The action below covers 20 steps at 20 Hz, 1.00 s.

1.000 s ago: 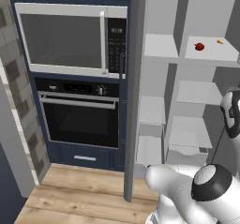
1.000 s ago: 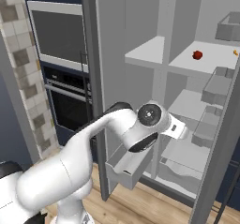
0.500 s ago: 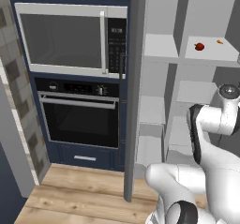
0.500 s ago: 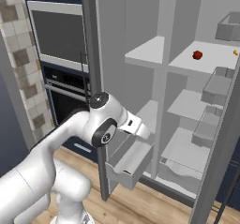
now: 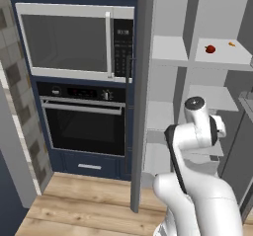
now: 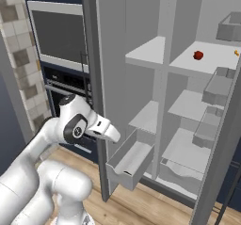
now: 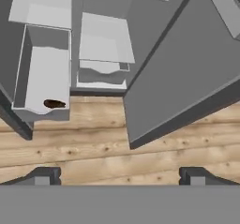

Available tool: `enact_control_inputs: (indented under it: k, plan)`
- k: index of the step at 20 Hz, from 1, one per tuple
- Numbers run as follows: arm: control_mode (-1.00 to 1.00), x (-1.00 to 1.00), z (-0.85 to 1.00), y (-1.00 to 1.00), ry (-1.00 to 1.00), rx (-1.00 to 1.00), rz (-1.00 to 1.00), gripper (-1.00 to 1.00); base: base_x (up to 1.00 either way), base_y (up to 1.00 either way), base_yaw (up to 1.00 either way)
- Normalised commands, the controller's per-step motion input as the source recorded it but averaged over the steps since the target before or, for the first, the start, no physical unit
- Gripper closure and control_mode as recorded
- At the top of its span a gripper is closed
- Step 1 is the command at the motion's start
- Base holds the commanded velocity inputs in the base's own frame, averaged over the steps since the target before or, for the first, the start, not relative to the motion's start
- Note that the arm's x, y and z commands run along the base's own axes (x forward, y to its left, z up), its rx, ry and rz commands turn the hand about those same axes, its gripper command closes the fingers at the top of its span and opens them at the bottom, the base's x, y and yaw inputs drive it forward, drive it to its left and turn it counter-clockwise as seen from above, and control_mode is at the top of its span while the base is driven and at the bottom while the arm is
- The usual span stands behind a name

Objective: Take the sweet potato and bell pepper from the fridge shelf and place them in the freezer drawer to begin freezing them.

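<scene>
The dark reddish-brown oblong sweet potato (image 7: 55,104) lies in the pulled-out light grey freezer drawer (image 7: 29,73) — the small glossy red bell pepper (image 5: 210,49) sits on the pale fridge shelf (image 5: 222,56). The two-finger gripper (image 7: 119,176) hangs spread and empty over the wooden floor (image 7: 140,160).

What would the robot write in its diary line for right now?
sweet potato: in freezer drawer | bell pepper: on fridge shelf | gripper: open, empty, above wood floor
</scene>
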Motion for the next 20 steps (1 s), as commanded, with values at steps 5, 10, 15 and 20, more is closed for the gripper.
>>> enact_control_inputs:
  k: [5, 10, 15, 20]
  plan:
    - [1.00, -0.32, -0.07, 0.34, 0.00, 0.05, 0.19, -1.00, -0.03, 0.00, 0.06]
    - [1.00, 0.00, 0.00, 0.00, 0.00, 0.00, 0.00, -1.00, 0.13, -0.66, 0.11]
    - [1.00, 0.00, 0.00, 0.00, 0.00, 0.00, 0.00, -1.00, 0.57, -0.90, 0.00]
    - [1.00, 0.00, 0.00, 0.00, 0.00, 0.00, 0.00, -1.00, 0.68, -0.34, -0.05]
